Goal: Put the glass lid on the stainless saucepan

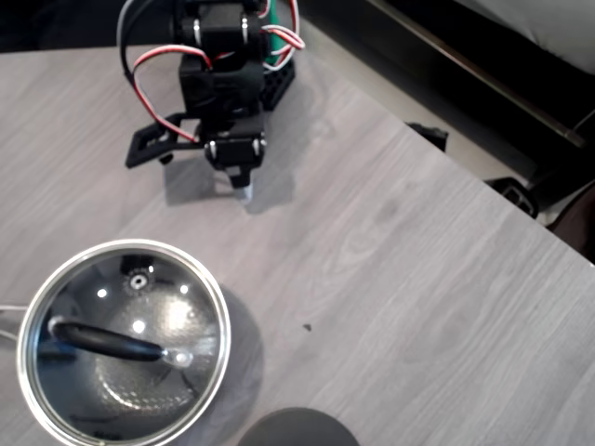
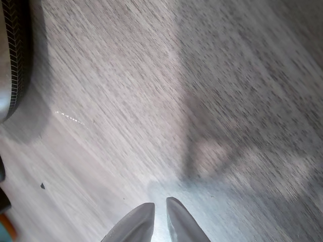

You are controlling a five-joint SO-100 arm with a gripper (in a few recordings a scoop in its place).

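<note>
In the overhead view the glass lid (image 1: 124, 342) sits on the saucepan (image 1: 28, 395) at the lower left of the grey wood-grain table (image 1: 400, 279), its steel rim lining up with the pan's rim all the way round. The lid's black bar handle (image 1: 107, 340) runs across the middle, and the small steam vent (image 1: 138, 280) lies toward the far edge. Through the glass the pan's dark honeycomb-patterned bottom shows, with nothing else inside it. A thin metal handle (image 1: 7, 318) pokes out at the picture's left edge. A dark grey disc (image 1: 297, 428) lies just beside the pan at the bottom edge. The arm (image 1: 223, 65) is folded back at the top of the table, well apart from the pan, and its gripper (image 1: 241, 190) points down at bare table. In the wrist view the two pale fingertips (image 2: 139, 224) stand nearly together with only a narrow gap between them, holding nothing, over the table surface.
</note>
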